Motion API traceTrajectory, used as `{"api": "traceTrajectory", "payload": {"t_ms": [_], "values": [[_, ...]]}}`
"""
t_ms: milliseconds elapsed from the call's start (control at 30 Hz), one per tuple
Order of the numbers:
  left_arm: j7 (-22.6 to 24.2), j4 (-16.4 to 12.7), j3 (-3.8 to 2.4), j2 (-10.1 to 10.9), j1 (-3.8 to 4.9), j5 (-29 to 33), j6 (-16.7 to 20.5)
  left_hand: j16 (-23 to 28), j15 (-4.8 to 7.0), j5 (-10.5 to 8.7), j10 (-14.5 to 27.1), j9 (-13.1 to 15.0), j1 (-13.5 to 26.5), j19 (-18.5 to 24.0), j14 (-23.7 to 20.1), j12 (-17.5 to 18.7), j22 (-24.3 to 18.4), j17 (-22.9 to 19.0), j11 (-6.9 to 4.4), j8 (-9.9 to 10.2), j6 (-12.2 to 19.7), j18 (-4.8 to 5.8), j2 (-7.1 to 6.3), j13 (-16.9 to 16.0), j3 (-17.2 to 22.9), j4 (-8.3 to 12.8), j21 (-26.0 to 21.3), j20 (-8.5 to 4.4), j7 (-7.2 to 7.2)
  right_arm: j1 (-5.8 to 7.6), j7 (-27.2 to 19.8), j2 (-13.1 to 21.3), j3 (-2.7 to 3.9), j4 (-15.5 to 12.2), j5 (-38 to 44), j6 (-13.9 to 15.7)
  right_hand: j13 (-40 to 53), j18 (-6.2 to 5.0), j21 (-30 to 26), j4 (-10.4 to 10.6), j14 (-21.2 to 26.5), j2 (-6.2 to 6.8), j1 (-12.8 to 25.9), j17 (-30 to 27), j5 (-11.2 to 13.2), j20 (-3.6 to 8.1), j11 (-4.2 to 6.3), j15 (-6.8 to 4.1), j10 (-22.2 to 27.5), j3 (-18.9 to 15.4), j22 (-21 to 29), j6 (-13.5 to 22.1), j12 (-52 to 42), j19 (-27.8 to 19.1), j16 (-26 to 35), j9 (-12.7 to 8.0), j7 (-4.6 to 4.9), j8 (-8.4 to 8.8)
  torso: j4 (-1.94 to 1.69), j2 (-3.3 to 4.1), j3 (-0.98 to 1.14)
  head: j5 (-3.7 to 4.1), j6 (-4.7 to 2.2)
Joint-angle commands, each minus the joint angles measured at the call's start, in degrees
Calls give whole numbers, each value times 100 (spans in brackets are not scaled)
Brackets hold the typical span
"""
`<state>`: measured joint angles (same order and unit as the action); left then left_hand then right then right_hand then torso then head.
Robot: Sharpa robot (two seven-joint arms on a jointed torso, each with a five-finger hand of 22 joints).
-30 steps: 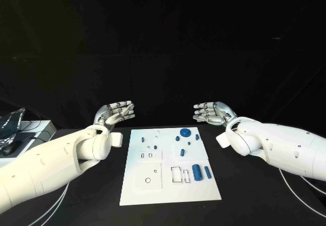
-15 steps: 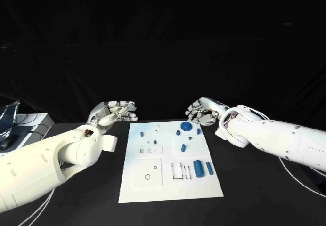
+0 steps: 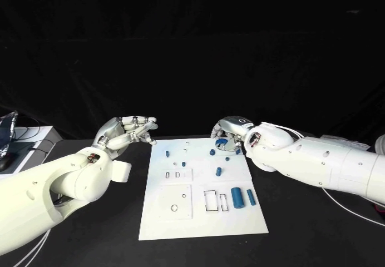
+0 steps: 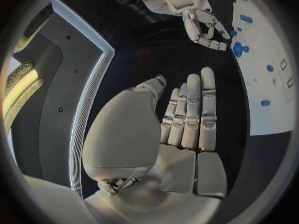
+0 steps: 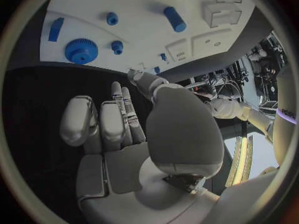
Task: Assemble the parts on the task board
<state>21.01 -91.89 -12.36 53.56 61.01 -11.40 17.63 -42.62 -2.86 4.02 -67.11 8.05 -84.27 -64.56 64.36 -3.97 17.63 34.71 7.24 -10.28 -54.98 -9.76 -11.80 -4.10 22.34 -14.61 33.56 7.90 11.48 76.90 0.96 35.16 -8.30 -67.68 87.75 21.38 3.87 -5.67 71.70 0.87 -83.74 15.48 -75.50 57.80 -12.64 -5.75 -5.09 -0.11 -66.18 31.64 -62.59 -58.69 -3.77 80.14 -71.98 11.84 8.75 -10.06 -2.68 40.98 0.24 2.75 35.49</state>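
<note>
The white task board [image 3: 201,222] lies in the middle of the black table. Small blue parts are scattered on its far half: a peg [image 3: 168,153], a stub [image 3: 183,163] and another peg [image 3: 217,171]. Two blue cylinders [image 3: 237,196] lie near its right edge. My right hand [image 3: 228,133] hovers over the board's far edge, fingers nearly shut and empty, just above a round blue gear [image 5: 81,50]. My left hand [image 3: 128,130] hangs off the board's far left corner, holding nothing, with its fingers [image 4: 187,119] nearly straight.
Rectangular recesses [image 3: 212,201] and a round hole [image 3: 175,208] mark the board's near half. A grey box with gear on it [image 3: 24,144] stands at the table's left edge. A white cable [image 3: 353,208] trails under my right arm.
My right hand has moved left, in over the board's far edge and the round gear. The left hand has stayed roughly where it was. The camera has shifted a little.
</note>
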Motion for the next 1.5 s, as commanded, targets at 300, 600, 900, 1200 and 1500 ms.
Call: {"api": "traceTrajectory", "payload": {"t_ms": [300,600,900,1200,1500], "values": [[-95,-138,-37,33,3,-156,-141,-398,-4,-13,-28,45,80,172,-204,19,497,213,-10,36,5,-54,-59,-16,142,-4,742,2,-31,-23,465,-216,0,262,734,-395,25,72,92,35,-162,52,-14,174,66,-9,-2,25,176,-221,-133,144,16,41,-221,29,-49,95,-97,208,-28,95,-73],[-121,-137,-51,51,3,-193,-142,-575,-19,-12,12,66,118,294,-217,14,840,261,11,56,43,-62,-86,-23,190,7,1262,23,-2,-54,522,-258,-6,308,817,-665,58,84,149,74,-154,28,-11,224,82,-6,11,18,168,-361,-220,189,2,64,-300,46,-108,118,-118,267,-49,116,-28],[-129,-117,-61,71,3,-202,-125,-598,-20,-13,17,70,122,328,-222,15,885,265,14,58,47,-64,-90,-24,197,11,1327,27,0,-78,540,-253,-8,278,856,-792,76,89,175,88,-146,-13,-45,226,51,-1,15,13,149,-383,-261,116,1,76,-332,79,-89,78,-122,305,-36,118,-18],[-150,-101,-64,83,3,-275,-106,-608,-22,-12,24,71,122,347,-225,17,906,266,16,59,51,-64,-88,-24,203,13,1357,28,4,-89,530,-274,-8,251,861,-757,113,96,210,146,-130,-144,-100,225,61,0,17,11,41,-277,-323,-48,-13,85,-385,151,-70,-10,-122,339,-32,117,-33],[-176,-93,-66,100,3,-286,-99,-621,-26,-11,38,72,124,375,-232,20,935,266,22,64,60,-64,-83,-23,212,14,1400,33,11,-92,536,-285,-8,273,863,-684,179,128,359,147,-129,-442,-249,281,223,38,93,-50,-365,355,-557,-367,-42,144,-510,364,-118,-227,-125,362,-27,126,-49]]}}
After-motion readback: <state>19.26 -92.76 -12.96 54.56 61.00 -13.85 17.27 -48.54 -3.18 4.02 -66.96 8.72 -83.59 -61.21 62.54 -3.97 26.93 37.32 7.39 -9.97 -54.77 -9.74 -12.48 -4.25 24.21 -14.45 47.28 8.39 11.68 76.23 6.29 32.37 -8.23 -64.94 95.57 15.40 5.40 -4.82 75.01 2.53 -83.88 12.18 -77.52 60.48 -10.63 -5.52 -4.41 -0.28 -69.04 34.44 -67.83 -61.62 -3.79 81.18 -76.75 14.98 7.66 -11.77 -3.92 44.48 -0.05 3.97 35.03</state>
